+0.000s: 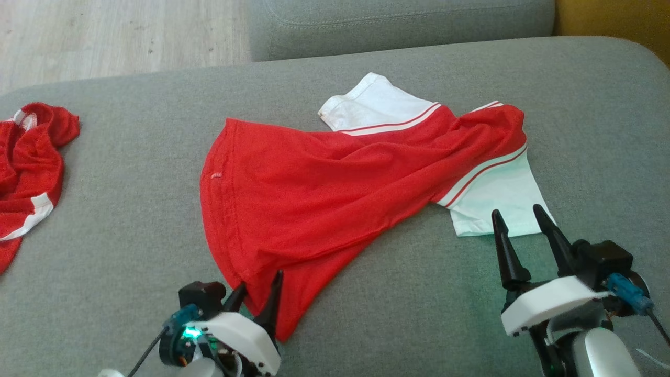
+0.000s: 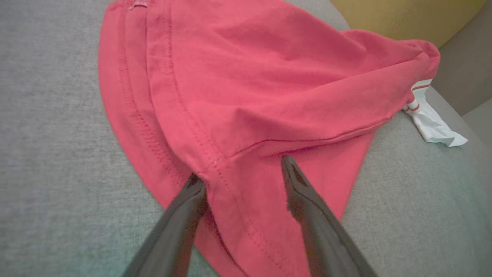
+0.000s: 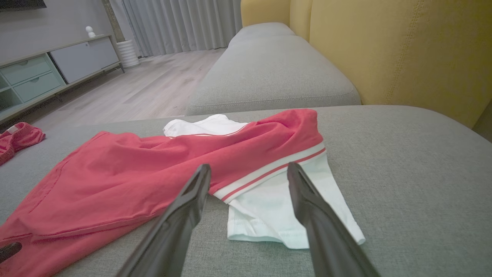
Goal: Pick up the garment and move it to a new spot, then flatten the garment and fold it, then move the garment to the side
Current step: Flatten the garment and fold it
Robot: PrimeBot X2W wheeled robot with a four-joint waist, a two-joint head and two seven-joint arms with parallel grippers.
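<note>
Nearest to the robot, the left gripper [image 1: 260, 283] is at the lower corner of the garment [image 1: 324, 178], a red T-shirt with white sleeves. Its two dark fingers stand wide apart, and the hem corner lies between them. In the left wrist view one fingertip touches the stitched hem and the other is at the edge of a fold. The cloth is not clamped.

The right gripper [image 1: 517, 211] is at the other side, and its fingers are also wide apart with nothing between them. Its tips are just at the edge of the near white sleeve [image 1: 497, 204], but I cannot tell if they touch it.

The T-shirt lies in the middle of the wide grey cushion [image 1: 131, 235]. It is wrinkled, and its body is drawn together toward the shoulders. Red and white stripes run where each sleeve joins the red body. On the hem at the robot's left there is a small pale label [image 1: 215, 175]; its writing is too small to read.

The far sleeve [image 1: 371, 102] comes out behind the red body. Well apart, at the left edge of the cushion, lies a second red garment [image 1: 26, 157], crumpled, with white trim. Behind are another grey cushion [image 1: 398, 26], a yellow backrest [image 3: 403, 50], and a pale wooden floor [image 1: 104, 36].
</note>
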